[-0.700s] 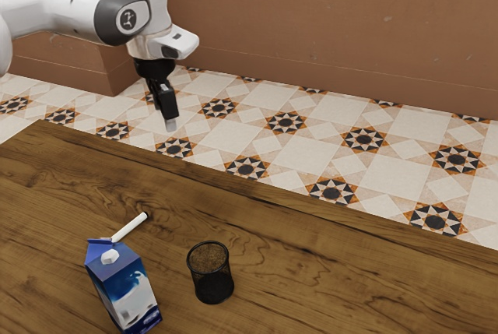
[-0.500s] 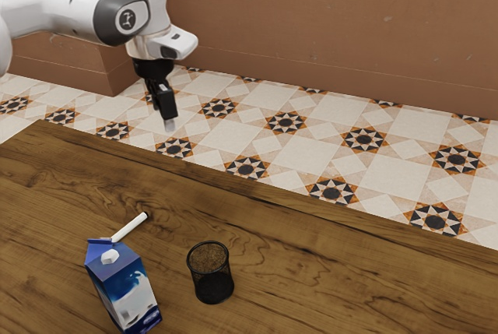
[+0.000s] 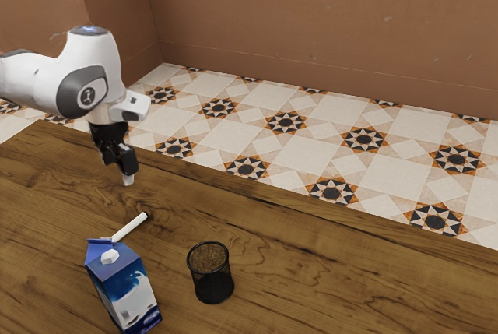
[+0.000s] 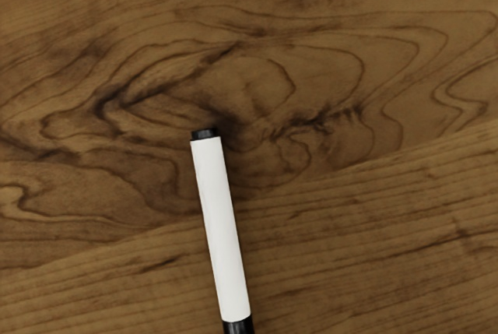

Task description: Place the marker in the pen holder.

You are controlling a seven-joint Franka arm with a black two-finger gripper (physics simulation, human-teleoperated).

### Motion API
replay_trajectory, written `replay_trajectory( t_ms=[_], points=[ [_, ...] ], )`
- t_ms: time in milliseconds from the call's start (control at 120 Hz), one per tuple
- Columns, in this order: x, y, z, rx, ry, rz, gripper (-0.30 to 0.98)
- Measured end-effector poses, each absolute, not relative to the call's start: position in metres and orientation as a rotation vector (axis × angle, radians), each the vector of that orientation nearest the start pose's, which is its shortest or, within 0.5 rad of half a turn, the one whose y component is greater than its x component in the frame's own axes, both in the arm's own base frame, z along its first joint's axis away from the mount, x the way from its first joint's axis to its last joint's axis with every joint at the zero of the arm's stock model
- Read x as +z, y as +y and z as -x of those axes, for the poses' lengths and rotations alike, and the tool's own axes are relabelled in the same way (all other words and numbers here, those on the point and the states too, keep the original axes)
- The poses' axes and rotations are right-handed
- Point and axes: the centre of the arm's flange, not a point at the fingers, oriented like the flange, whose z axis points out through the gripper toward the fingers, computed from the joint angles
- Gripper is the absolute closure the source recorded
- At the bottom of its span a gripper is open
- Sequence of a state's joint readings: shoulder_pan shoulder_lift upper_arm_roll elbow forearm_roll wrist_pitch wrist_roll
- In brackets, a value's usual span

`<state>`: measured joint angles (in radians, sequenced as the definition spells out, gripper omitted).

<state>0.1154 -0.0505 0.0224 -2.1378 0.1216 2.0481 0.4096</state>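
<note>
The marker lies on the wooden surface, outside the pen holder; in the exterior view its near end is hidden behind the top of the milk carton. The wrist view cuts off one black end at its edge, and the exterior view cuts off the arm at its left. Whether the fingers are parted or closed, one cannot tell.

Compared with the earlier frames, the arm has come down and toward the exterior view's left, bringing the hand nearer the marker; marker, carton and holder have not moved.

The wrist view shows black at both ends of the white barrel, one of them covered in the exterior view, which in turn shows the carton and holder standing near each other.
</note>
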Motion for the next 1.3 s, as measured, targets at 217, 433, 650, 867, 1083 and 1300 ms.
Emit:
replay_trajectory(
  t_ms=[217, 433, 650, 867, 1083, 1300],
  points=[
    [0.363, 0.083, -0.503, -0.018, 0.322, 3.076, 0.00],
    [0.342, 0.116, -0.498, -0.117, 0.113, 3.092, 0.31],
    [0.319, 0.134, -0.508, -0.123, 0.012, 3.097, 0.48],
    [0.305, 0.117, -0.514, -0.108, 0.036, 3.098, 0.48],
    [0.294, 0.102, -0.517, -0.079, 0.120, 3.079, 0.47],
    [0.280, 0.103, -0.524, -0.045, 0.171, 3.059, 0.47]
  ],
)
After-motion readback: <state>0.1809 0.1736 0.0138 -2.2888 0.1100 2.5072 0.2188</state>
